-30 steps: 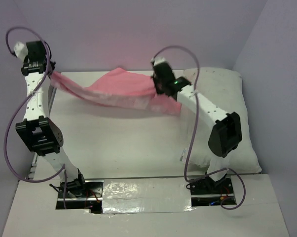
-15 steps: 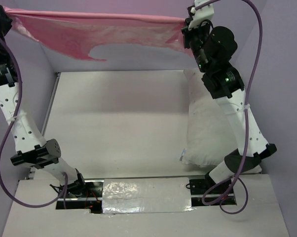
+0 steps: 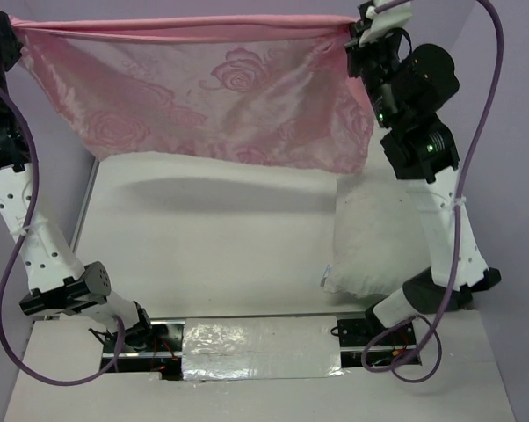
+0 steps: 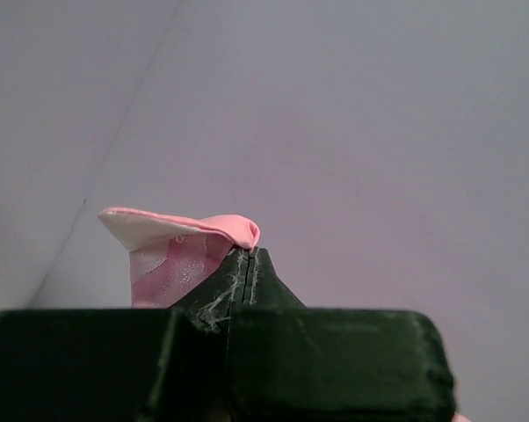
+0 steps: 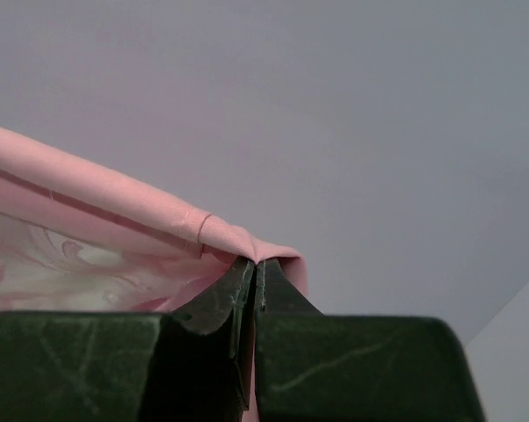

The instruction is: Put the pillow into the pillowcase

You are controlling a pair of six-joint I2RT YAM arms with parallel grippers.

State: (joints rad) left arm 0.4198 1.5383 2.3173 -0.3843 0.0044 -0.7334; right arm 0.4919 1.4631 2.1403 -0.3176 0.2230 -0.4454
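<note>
Top external view: the pillowcase (image 3: 203,97) hangs spread like a curtain, rose pattern showing, raised above and to the left of the pillow (image 3: 374,242). Its lower right corner overlaps the pillow's far end in this view. The pillow lies on the table (image 3: 203,246) beneath the right arm. The left gripper (image 4: 249,255) and right gripper (image 5: 256,264) each pinch a top corner, jaws clamped tight on fabric.

Pink rose-pattern pillowcase (image 3: 203,97) hanging stretched above table; white pillow (image 3: 374,237) lying right.
</note>
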